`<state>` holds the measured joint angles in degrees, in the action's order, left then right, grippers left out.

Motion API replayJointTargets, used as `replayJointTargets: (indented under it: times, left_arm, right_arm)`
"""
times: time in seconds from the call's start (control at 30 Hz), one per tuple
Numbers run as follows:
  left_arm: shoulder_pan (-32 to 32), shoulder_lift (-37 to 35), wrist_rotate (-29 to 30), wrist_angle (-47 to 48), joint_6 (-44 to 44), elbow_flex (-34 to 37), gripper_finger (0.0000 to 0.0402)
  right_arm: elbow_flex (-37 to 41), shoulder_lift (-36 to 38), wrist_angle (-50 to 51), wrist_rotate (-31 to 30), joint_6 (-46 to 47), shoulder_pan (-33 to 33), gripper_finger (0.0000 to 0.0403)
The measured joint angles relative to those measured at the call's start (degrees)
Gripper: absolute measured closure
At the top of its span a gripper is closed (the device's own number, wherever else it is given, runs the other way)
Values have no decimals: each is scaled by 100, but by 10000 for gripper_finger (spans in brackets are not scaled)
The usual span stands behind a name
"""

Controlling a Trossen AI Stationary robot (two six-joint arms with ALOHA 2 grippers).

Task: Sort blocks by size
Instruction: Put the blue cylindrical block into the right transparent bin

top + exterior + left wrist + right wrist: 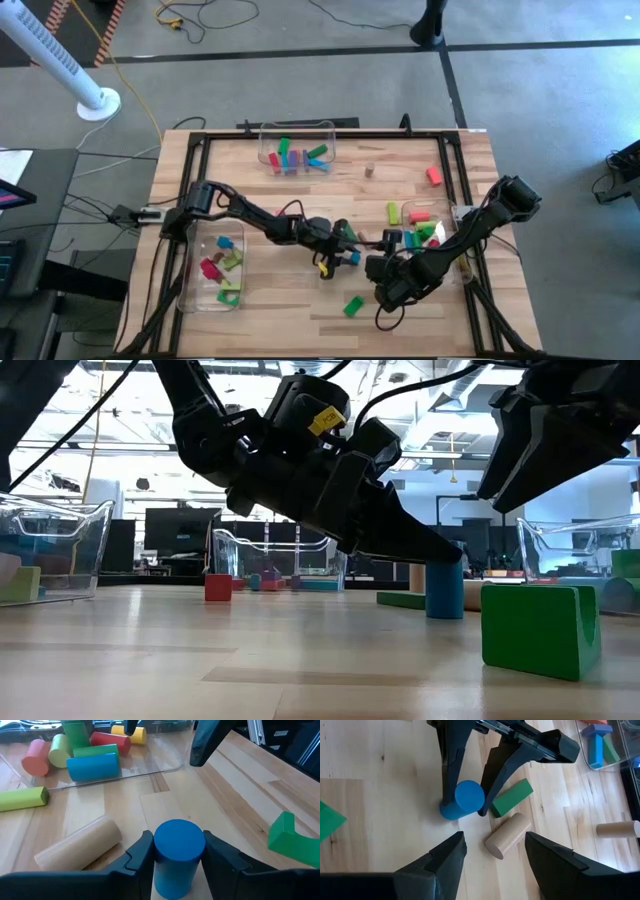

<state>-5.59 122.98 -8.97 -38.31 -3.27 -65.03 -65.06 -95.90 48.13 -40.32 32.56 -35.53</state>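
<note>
Blue cylinder (178,852) stands upright on the wooden surface (290,300), mid-right, round top, plain blue. Left gripper (465,807) jaws clasp it on both sides. Right gripper (495,852) hovers just above, jaws spread, holding nothing. Right beside the cyl: tan cylinder (508,835) lying flat, green bar (511,797) touching the left fingers. Green arch block (541,630) near the front edge. Clear bin (150,765) w/ mixed blocks close behind.

Both tools mid-table; green block (353,306) near front edge.
</note>
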Motion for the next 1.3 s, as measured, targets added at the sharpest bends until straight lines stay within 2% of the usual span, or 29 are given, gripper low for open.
replayJointTargets:
  times: [0.2, 0.37, 0.53, 0.7, 1.0, 1.13, 1.23, 1.3]
  left_arm:
    - [72, -127, -23, 315, -4, -2, 269]
    - [95, -507, -17, 993, -212, 6, 268]
    - [99, -1140, 20, 1623, -516, 4, 268]
    - [129, -1995, 344, 2545, -890, 11, 268]
    - [275, -3783, 445, 2845, -1324, 301, 274]
    - [349, -4460, 243, 2807, -1442, 504, 274]
    - [346, -4771, 15, 2829, -1454, 643, 274]
    - [341, -4888, -107, 2787, -1477, 732, 274]
  right_arm:
    - [0, 0, 76, -6, 0, -9, 155]
    - [0, 0, 100, -42, 0, -9, 155]
    - [0, 0, 114, -243, 0, -9, 155]
    - [0, 2, 118, -448, 14, -9, 155]
    - [-9, 2, -26, -1515, 145, 0, 155]
    - [-65, 95, -83, -2019, 96, 7, 155]
    - [-111, 235, -334, -2443, -243, 7, 155]
    - [-114, 361, -843, -2595, -775, 44, 155]
